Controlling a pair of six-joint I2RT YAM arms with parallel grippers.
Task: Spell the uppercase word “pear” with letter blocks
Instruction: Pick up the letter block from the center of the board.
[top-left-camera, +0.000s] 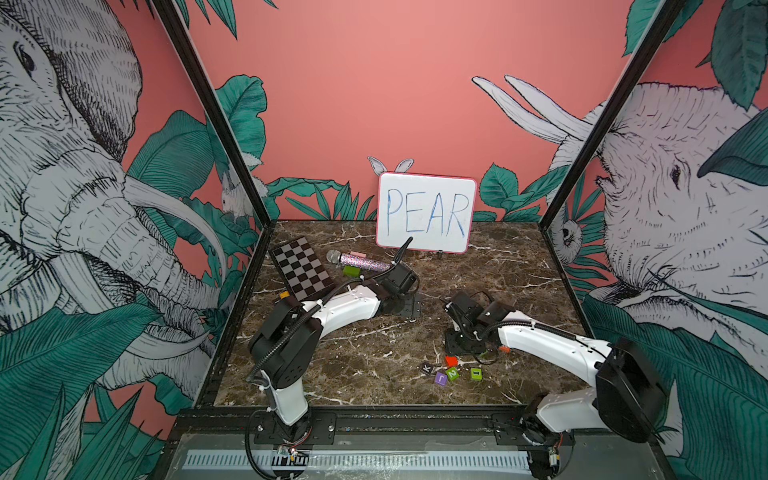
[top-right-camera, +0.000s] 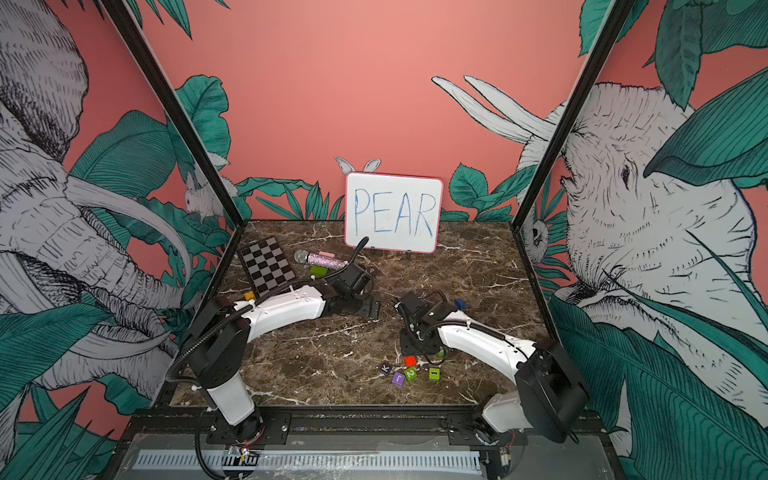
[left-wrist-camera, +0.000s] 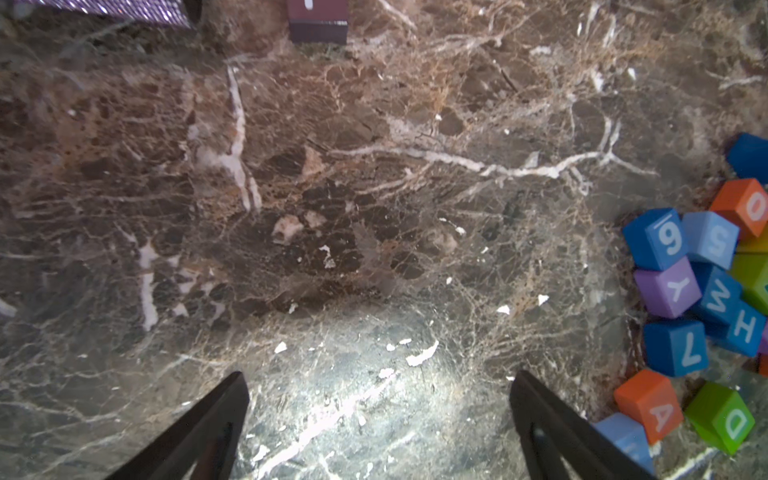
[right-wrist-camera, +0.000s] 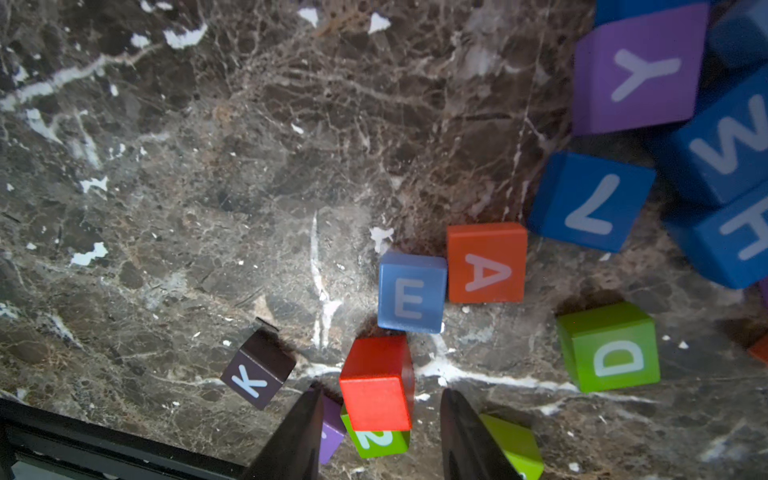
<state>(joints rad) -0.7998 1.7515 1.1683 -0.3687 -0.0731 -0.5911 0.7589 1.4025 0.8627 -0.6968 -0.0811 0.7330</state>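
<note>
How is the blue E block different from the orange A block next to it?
The E block is light blue; the A block is orange. The E block's letter is turned a different way from the A block's. The E block sits right by the red block; the A block lies farther from it. Both are small cubes with white letters, side by side on the marble table.
</note>
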